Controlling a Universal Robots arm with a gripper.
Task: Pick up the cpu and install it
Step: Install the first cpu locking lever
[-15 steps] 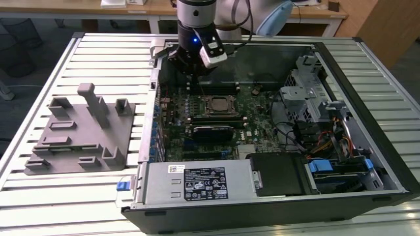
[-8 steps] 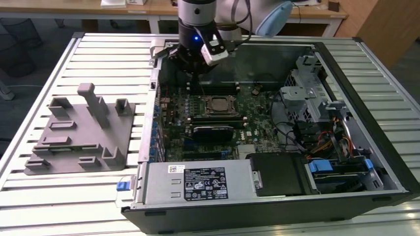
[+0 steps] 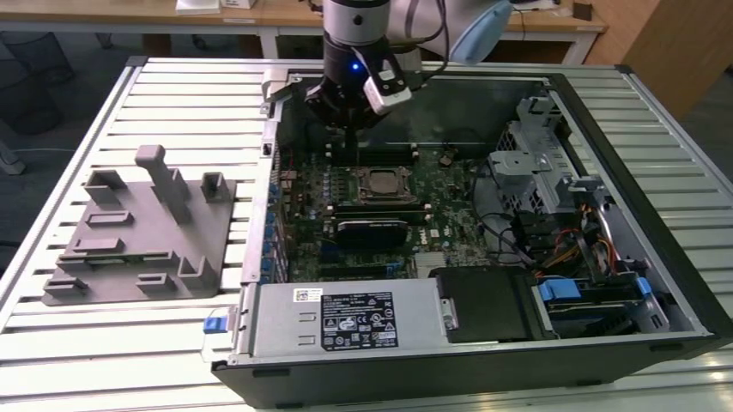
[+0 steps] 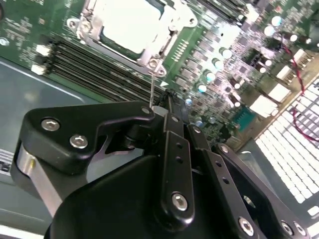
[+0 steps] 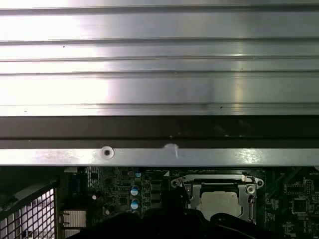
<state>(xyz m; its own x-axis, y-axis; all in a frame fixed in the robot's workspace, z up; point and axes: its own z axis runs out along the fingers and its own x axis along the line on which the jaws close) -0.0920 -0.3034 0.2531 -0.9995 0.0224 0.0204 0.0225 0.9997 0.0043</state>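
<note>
The cpu lies flat in the motherboard socket, its silvery top framed by the metal plate; it also shows in both wrist views. My gripper hangs just beyond the socket's far side, above the memory slots, away from the cpu. In the second wrist view the gripper has its black fingers pressed together with nothing of the cpu between them. A thin wire lever rises from the socket's corner and ends at the fingertips.
The open computer case holds the motherboard, a power supply at the front and drive bays with cables on the exterior view's right. A grey plastic tray with upright posts sits on the slatted table on the exterior view's left.
</note>
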